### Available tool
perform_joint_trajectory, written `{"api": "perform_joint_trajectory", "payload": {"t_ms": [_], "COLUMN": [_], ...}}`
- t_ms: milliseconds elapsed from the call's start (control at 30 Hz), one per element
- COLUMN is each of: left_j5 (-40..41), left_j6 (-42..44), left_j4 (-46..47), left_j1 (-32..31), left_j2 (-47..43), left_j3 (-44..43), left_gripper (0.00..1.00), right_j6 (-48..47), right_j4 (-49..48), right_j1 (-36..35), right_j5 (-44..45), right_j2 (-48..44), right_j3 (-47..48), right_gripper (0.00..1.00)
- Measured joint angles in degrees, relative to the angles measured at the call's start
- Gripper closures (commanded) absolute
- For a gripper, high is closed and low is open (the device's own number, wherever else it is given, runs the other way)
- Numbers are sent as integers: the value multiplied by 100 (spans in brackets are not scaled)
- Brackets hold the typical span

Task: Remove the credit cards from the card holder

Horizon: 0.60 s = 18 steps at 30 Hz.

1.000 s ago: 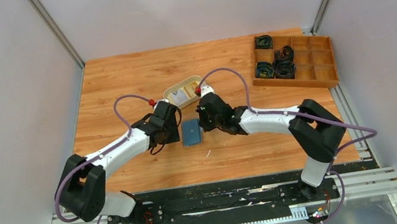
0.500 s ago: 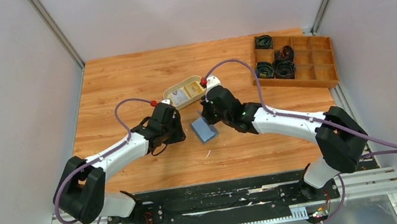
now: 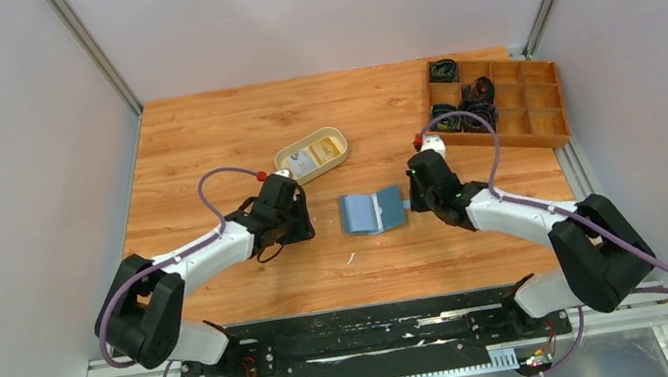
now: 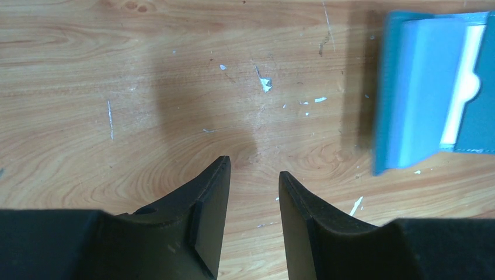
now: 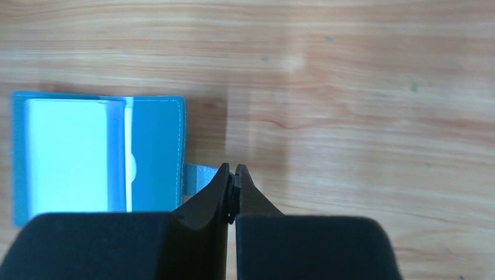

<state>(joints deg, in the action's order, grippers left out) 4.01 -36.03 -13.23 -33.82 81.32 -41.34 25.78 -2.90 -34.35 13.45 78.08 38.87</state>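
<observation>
Wallet [image 3: 372, 211] lies open at mid-desk, inner side up, sides raised a bit from the fold. The R claw [image 5: 233, 178] sits at its 3 o'clock, pinched tight on the closing tab [image 5: 197, 175], so it has the wallet by the tab. The L claw [image 4: 254, 166] is at the wallet's 9 o'clock, near but apart. Its jaws are spread w/ nothing between them, low over bare desk [image 3: 201, 139].

Progress, as I read it: opening is done. At least one card [image 5: 129, 153] isn't out yet; its white edge shows in the pocket by the thumb notch. Left to do: steady the wallet, pinch that edge, slide it out, then check for more.

The tray [image 3: 345, 147] at the wallet's 11 o'clock holds a whitish piece and a yellow one. Poss. cards already out, but too small to tell. The box [image 3: 540, 105] is well off at 2 o'clock w/ dark coiled bits in some compartments.

Views:
- **Top:** gives the layout (both arms, tray, box), but the card and the R grip are too small to read there.
- **R wrist:** shows the tab running in between the closed tips, and the card edge between the pale panel and the darker pocket.
- **L wrist:** shows the spread jaws and only the wallet's near half, blurred, at the frame's 2 o'clock, w/ the white strip again.
- **Neither wrist cam:** shows the tray.
</observation>
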Motion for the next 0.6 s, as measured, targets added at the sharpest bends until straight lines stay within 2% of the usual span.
{"api": "perform_joint_trajectory", "payload": {"t_ms": [133, 300, 600], "left_j5": [-52, -315, -1360], "left_j6": [0, -24, -350], "left_j4": [31, 262, 1167], "left_j1": [0, 0, 0], "left_j2": [98, 267, 881], "left_j3": [-2, -13, -535], "left_gripper": [56, 56, 55], "right_j6": [98, 251, 328], "right_j4": [66, 33, -227], "right_j1": [411, 448, 450], "right_j5": [11, -170, -343], "right_j2": [66, 507, 654], "right_j3": [-212, -214, -216], "right_gripper": [100, 97, 97]}}
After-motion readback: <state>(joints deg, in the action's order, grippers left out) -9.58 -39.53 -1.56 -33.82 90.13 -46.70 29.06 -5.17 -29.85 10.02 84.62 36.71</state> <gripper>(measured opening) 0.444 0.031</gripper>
